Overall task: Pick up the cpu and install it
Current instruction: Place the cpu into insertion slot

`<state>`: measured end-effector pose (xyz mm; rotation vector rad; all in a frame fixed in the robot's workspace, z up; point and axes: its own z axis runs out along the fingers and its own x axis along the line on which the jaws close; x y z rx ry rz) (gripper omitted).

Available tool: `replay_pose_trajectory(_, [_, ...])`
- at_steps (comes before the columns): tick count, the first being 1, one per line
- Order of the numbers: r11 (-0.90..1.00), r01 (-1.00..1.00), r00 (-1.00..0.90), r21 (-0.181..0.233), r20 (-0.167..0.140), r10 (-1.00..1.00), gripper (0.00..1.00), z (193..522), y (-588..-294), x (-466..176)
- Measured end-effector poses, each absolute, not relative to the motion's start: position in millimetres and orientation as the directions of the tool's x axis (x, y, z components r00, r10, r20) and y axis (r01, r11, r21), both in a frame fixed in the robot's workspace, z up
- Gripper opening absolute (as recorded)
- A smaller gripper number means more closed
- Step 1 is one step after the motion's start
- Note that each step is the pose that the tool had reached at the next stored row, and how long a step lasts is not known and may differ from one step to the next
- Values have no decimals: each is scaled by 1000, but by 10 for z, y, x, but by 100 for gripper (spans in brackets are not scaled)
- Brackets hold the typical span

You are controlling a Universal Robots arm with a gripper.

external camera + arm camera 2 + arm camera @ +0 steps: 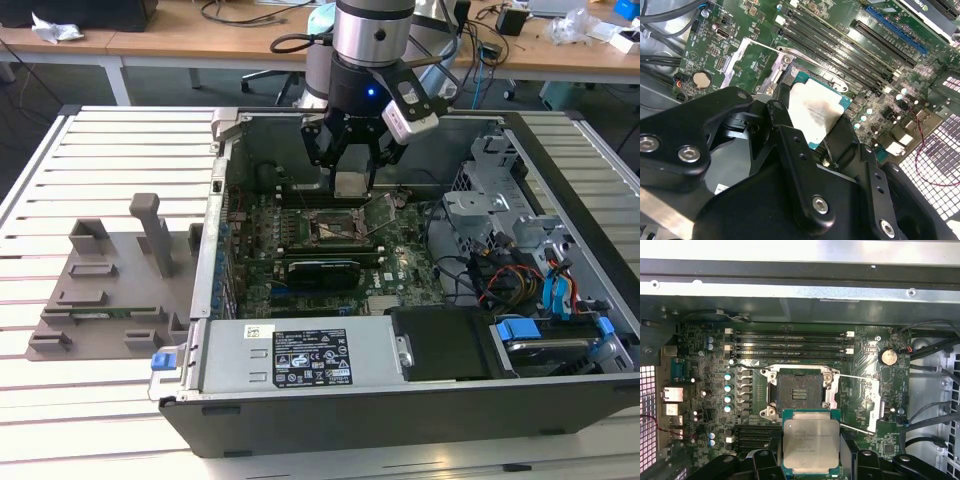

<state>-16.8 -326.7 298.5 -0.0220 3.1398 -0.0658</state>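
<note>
Item one, at the exterior view's left: grey moulded fixture (110, 290), standing on the slatted surface (110, 150).
Item two: open computer case (400, 420) with the motherboard (255, 232) exposed.
Item three: socket (799, 392), its frame swung open.
Item four: my gripper (350, 172). I log its fingers (779, 120) clamped on opposite edges of the cpu (810, 442), which is held aloft, silver top up, near the socket and apart from it, not yet seated.
Item five, at the exterior view's right: metal drive cage (490, 205) and blue tabs (518, 330).
</note>
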Motion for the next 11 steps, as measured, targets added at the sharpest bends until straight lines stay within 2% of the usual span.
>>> replay_pose_trajectory(11, [986,160,-987,-44,-1,160,55,2983,-3267,-168])
